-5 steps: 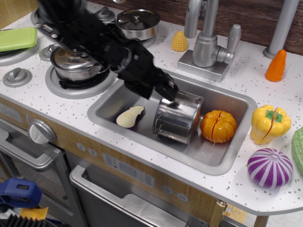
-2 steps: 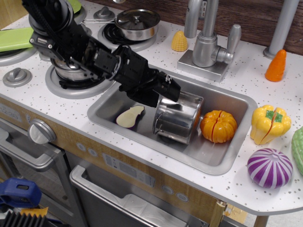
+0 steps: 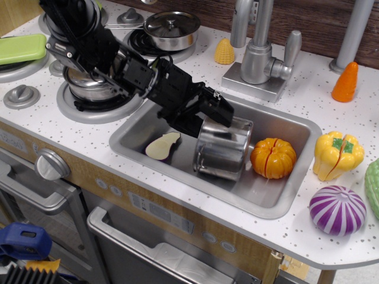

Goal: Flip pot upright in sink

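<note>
The steel pot (image 3: 222,151) is in the grey sink (image 3: 269,198), in the middle of the basin, lying on its side with its rim end to the left. My black gripper (image 3: 225,116) reaches in from the left and sits at the pot's upper rim, apparently shut on it. The fingertips are partly hidden behind the rim. The pot's opening faces away from the camera and does not show. An orange pumpkin (image 3: 273,158) touches or nearly touches the pot's right side.
An eggplant half (image 3: 162,146) lies in the sink's left part. The faucet (image 3: 259,53) stands behind the basin. Lidded pots (image 3: 89,83) (image 3: 172,28) sit on the burners at left. A yellow pepper (image 3: 336,155), purple onion (image 3: 337,209) and carrot (image 3: 345,82) are on the counter at right.
The pot still lies tilted on its side in the same place. My gripper stayed at its rim and moved slightly to the right.
</note>
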`<state>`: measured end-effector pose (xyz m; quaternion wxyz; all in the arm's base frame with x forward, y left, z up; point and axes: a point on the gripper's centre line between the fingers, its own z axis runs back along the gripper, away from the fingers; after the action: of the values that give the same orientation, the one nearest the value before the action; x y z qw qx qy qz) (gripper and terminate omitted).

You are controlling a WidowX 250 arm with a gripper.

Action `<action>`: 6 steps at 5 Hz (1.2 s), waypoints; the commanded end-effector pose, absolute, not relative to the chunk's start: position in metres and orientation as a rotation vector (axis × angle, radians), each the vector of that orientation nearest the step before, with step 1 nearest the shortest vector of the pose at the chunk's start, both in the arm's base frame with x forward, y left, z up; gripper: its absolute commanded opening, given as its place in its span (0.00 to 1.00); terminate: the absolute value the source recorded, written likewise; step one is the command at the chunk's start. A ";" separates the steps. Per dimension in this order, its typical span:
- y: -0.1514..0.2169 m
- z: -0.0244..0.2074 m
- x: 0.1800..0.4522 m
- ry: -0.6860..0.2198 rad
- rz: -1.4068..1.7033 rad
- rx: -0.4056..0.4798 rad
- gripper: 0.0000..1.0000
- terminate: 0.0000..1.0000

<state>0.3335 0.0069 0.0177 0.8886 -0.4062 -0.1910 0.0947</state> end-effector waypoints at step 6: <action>-0.008 0.023 0.343 -0.485 0.227 -0.927 0.00 0.00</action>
<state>0.3373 -0.0152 0.0089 0.8991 -0.3931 -0.1599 0.1074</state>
